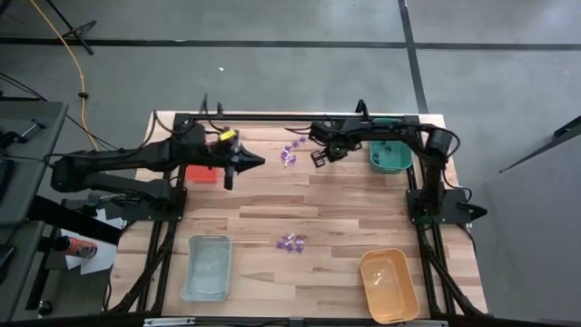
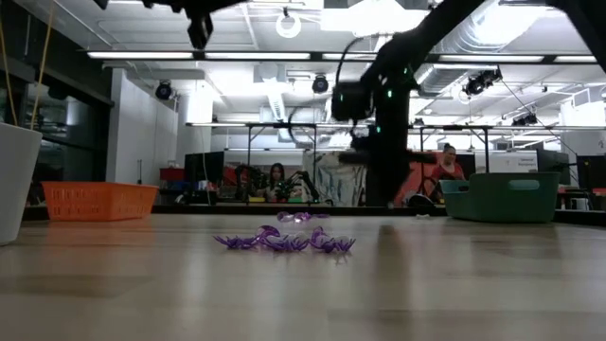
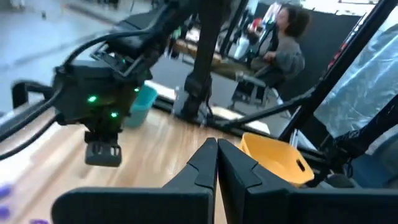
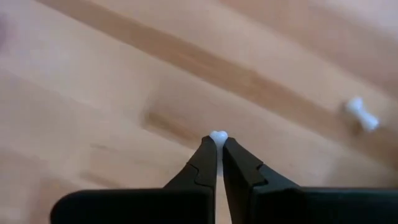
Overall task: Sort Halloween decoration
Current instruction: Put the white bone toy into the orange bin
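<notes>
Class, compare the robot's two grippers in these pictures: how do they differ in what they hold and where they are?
The right gripper is shut on a small white piece, while the left gripper is shut with nothing seen between its tips. In the high view the right gripper sits near the green tray; the left gripper points out from beside the red tray. Both are dark and two-fingered.

Wooden table, trays, purple decorations
</notes>
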Controlling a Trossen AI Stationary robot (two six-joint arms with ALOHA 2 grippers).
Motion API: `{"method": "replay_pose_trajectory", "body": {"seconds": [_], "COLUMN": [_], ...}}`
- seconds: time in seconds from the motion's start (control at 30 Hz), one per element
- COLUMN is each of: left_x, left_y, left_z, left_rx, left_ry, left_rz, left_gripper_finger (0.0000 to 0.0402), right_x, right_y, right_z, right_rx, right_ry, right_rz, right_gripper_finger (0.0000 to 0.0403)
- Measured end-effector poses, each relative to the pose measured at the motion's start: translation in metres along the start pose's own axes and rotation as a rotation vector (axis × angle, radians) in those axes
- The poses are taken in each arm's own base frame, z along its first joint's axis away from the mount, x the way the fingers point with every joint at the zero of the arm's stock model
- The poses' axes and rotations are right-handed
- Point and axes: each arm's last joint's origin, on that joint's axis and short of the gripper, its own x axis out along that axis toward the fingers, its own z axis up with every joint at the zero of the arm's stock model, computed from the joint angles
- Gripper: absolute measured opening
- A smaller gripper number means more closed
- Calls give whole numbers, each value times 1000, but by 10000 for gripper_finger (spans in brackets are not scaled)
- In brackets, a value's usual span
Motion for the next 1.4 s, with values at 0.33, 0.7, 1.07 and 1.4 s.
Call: {"method": "replay_pose_trajectory", "body": {"seconds": [0.33,0.7,1.07,1.4], "left_x": [-36,-45,-54,-59], "left_y": [-8,-9,-15,-20], "left_z": [18,23,48,58], "left_rx": [43,60,99,49], "left_ry": [-142,-202,-515,-633], "left_rz": [-9,68,106,36], "left_gripper_finger": [0,0,0,0], "right_x": [-68,-71,-79,-54], "right_y": [-4,-19,69,183], "right_z": [-11,-68,-30,31], "right_rx": [-112,6,-149,-240], "right_ry": [-336,-588,-683,-636], "right_rz": [128,696,824,1037], "right_gripper_finger": [1,1,0,0]}}
